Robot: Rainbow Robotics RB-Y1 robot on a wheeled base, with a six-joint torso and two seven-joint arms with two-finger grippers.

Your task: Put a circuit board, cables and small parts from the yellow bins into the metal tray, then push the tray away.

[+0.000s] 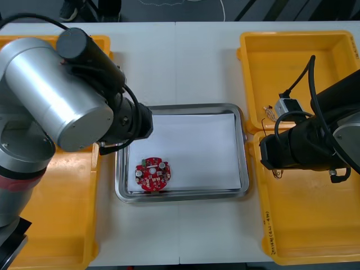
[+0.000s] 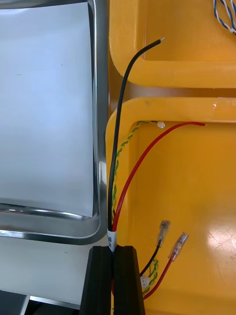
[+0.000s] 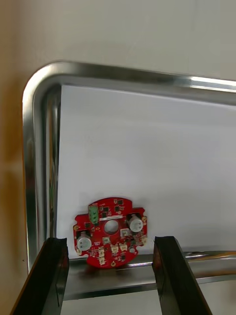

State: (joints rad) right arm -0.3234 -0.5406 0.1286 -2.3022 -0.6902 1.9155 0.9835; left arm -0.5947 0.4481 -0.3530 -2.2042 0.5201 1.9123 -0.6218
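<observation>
1. Round red circuit board (image 1: 152, 174), studded with small components and two silvery caps, lies flat in the front view. It sits in the near-left corner of the shallow metal tray (image 1: 245, 169), whose polished, round-cornered rim frames a matt white sheet. The tray rests on the light surface (image 1: 180, 62) between glossy yellow plastic bins (image 1: 56, 225). The left arm, a smooth silver cylinder ending in a black wrist, reaches from above the left bins to the tray's left rim. The black right arm lies across the right bins, its wrist turned toward the tray's right rim.

2. In the right wrist view the right pincer (image 2: 114, 251) has its black fingers almost together, pinching a cable bundle (image 2: 111, 239) at a white label band. From there a stiff black cable (image 2: 120, 123), a glossy red cable (image 2: 147, 152) and a twisted yellow-and-green strand (image 2: 125, 140) fan out over the bin wall just beside the tray. Two clear-sleeved terminals (image 2: 178, 246) hang over the nearer bin. A twisted blue and white cable (image 2: 223, 15) lies in the farther one.

3. In the left wrist view the left pincer (image 3: 109, 240) is spread wide. Its flat black fingers (image 3: 49, 275) stand on either side of the board and apart from it. The board's edge reaches the tray's sloped, mirror-bright wall.
</observation>
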